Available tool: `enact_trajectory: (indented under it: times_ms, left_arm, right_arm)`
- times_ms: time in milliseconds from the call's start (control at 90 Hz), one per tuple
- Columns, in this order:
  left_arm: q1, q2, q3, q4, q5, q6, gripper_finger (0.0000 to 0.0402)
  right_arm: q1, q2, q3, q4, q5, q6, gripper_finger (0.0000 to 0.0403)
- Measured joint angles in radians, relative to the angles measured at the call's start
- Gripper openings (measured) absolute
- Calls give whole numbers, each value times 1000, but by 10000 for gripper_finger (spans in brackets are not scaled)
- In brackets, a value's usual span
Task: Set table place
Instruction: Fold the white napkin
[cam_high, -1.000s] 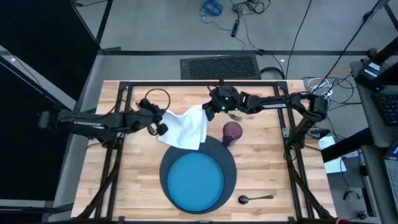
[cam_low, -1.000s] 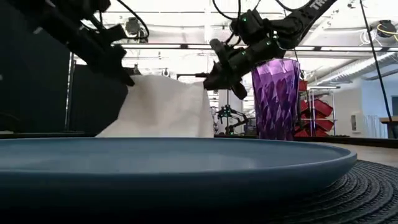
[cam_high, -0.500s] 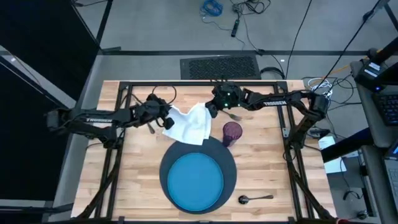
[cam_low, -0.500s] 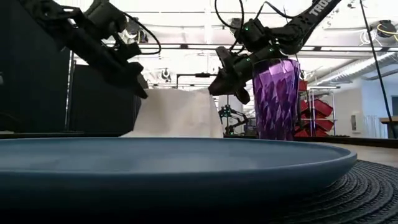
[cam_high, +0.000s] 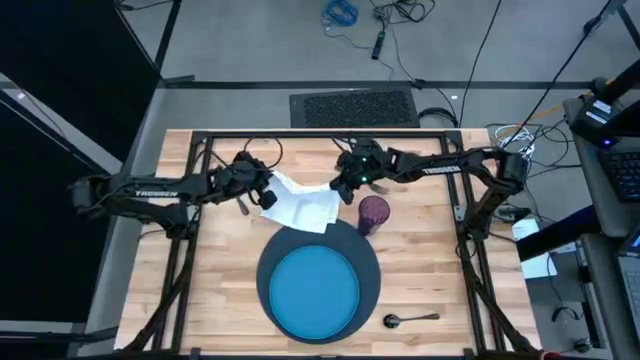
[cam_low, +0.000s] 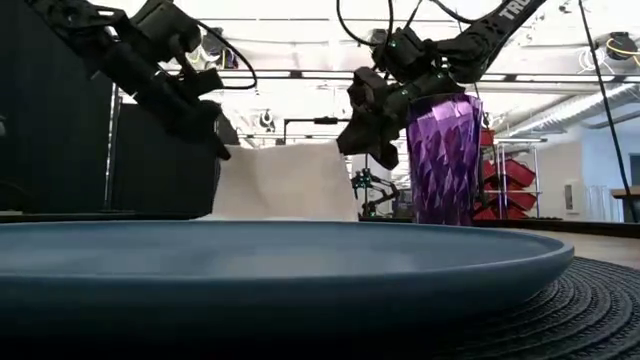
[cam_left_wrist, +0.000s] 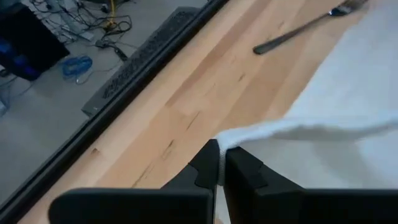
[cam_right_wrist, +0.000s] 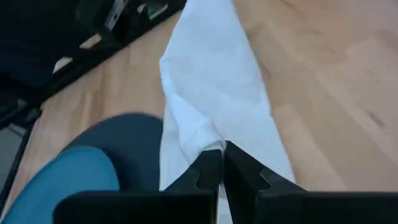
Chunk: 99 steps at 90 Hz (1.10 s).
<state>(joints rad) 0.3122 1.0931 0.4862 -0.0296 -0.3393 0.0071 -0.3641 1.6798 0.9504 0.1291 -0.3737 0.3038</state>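
1. Plank table (cam_high: 420, 260) carries the blue plate (cam_high: 315, 290) on a dark charger (cam_high: 368, 262); cabled floor lies beyond.
2. Left gripper (cam_high: 268, 192) and right gripper (cam_high: 343, 190) pinch the white napkin (cam_high: 305, 207).
3. The napkin has dropped lower, flatter than before.

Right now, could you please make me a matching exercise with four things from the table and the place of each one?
Things:
1. napkin
2. purple cup
3. spoon
4. blue plate

Places:
A. on the dark charger
B. on the wood, near the table's front edge
C. pinched at two edges by left gripper and right gripper
D. upright beside the charger's far right rim

Pairs: 1-C, 2-D, 3-B, 4-A
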Motion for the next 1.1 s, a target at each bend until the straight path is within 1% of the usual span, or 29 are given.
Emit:
enact_trajectory:
  times_ms: [122,389,778,911,1100]
  left_arm:
    - [-8,-16,0,-47,2,-6,0]
    - [-26,-29,1,-67,6,-10,0]
    - [-26,-29,1,-77,11,-21,0]
    - [-26,-29,1,-97,15,-27,0]
    - [-26,-29,1,-96,15,-27,0]
  right_arm:
    - [10,0,0,2,-8,-5,0]
    - [29,0,0,33,-128,-10,0]
    - [68,0,0,32,-128,6,4]
    - [73,0,0,14,-130,15,29]
    - [72,0,0,-8,-134,17,92]
